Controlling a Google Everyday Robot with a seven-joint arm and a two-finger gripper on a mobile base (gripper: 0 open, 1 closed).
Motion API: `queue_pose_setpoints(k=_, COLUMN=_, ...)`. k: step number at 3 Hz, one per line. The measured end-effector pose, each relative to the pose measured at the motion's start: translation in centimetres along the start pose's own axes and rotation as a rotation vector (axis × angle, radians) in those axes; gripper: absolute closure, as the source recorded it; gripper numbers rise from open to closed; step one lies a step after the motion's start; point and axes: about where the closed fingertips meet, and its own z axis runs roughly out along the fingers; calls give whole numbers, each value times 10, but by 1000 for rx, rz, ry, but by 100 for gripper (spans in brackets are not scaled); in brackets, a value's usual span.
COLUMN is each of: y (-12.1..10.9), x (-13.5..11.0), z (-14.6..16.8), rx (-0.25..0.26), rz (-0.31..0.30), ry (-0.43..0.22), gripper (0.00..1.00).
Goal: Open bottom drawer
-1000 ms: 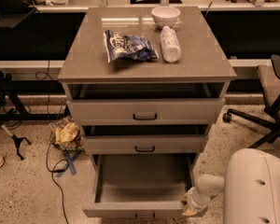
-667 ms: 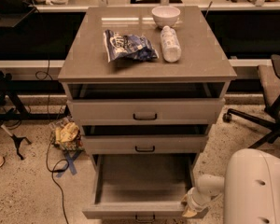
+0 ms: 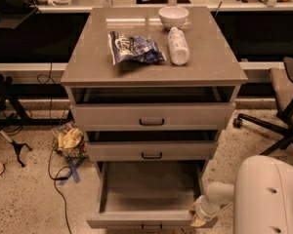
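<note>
The bottom drawer (image 3: pixel 146 191) of the grey-taupe cabinet is pulled far out and its inside looks empty. Its front panel (image 3: pixel 136 222) lies at the lower edge of the view, with the small dark bar handle (image 3: pixel 151 226) partly cut off. The middle drawer (image 3: pixel 151 151) and top drawer (image 3: pixel 151 116) above it stand slightly ajar. My gripper (image 3: pixel 198 218) is at the right end of the bottom drawer's front, at the end of my white arm (image 3: pixel 268 196); it sits against the drawer's corner.
On the cabinet top (image 3: pixel 88 67) lie a blue snack bag (image 3: pixel 133 49), a white bottle on its side (image 3: pixel 178 45) and a white bowl (image 3: pixel 173 16). An office chair (image 3: pixel 283 111) stands at the right. A crumpled bag (image 3: pixel 71 141), cables and a stand leg (image 3: pixel 14 145) lie on the floor at the left.
</note>
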Motion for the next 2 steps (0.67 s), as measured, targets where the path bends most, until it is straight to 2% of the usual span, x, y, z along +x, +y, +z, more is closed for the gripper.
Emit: queue_pose_setpoints(k=2, y=3, x=-1, z=3, rx=-5, rz=0, ry=-2, gripper=11)
